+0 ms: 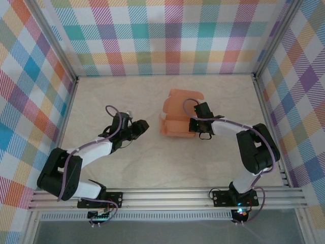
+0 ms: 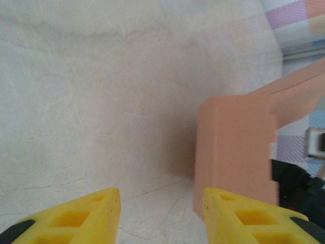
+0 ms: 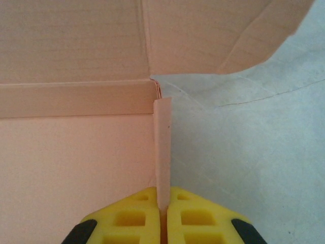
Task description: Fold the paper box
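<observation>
Salmon-orange paper box (image 1: 175,119), mid-fold: your right gripper (image 3: 163,202) clamps its right wall; your left gripper (image 2: 161,208), part-open and empty, should probably steady the left side next.

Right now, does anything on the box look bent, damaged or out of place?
Slightly. The paper box is half folded, and its open lid flap shows slanted creases near the right corner, so it looks a bit bent. The right pincer is shut on one thin side wall. I see no tear.

Pale table (image 1: 152,168); paper box (image 1: 175,114) resting mid-surface (part-folded)
</observation>
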### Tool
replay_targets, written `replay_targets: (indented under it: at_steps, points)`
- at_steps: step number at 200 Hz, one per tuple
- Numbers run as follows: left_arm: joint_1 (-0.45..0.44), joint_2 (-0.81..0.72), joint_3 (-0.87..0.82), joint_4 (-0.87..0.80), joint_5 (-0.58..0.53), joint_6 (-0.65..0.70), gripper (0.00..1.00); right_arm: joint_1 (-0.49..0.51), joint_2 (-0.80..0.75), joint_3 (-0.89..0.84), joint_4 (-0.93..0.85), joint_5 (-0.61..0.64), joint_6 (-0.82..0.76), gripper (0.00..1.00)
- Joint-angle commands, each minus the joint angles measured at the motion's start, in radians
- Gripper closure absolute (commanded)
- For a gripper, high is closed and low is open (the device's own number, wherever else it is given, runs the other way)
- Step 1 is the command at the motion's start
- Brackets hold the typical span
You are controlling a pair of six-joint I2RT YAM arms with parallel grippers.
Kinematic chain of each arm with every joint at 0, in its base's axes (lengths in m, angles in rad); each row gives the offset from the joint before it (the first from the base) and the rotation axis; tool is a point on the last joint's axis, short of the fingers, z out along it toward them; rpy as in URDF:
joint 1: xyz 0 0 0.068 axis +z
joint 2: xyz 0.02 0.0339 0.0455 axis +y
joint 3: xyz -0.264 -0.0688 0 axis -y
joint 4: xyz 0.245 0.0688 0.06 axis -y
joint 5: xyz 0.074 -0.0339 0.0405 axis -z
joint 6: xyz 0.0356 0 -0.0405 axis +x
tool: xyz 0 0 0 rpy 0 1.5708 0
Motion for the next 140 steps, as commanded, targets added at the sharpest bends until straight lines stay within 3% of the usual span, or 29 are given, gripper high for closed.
replay_targets:
  at_steps: [1, 41, 61, 140]
  points:
    - [-0.038, 0.038, 0.072, 0.022, 0.028, 0.006, 0.54, -0.004, -0.036, -0.002, 0.021, -0.032, 0.015, 0.92]
    - [-0.081, 0.16, 0.088, 0.173, 0.083, -0.089, 0.52, -0.004, -0.031, -0.004, 0.044, -0.059, 0.018, 0.93]
    - [-0.097, 0.198, 0.095, 0.252, 0.107, -0.113, 0.57, -0.004, -0.026, -0.007, 0.047, -0.064, 0.02, 0.93]
    - [-0.107, 0.322, 0.185, 0.258, 0.167, -0.092, 0.7, -0.001, -0.033, -0.016, 0.046, -0.053, -0.011, 0.93]
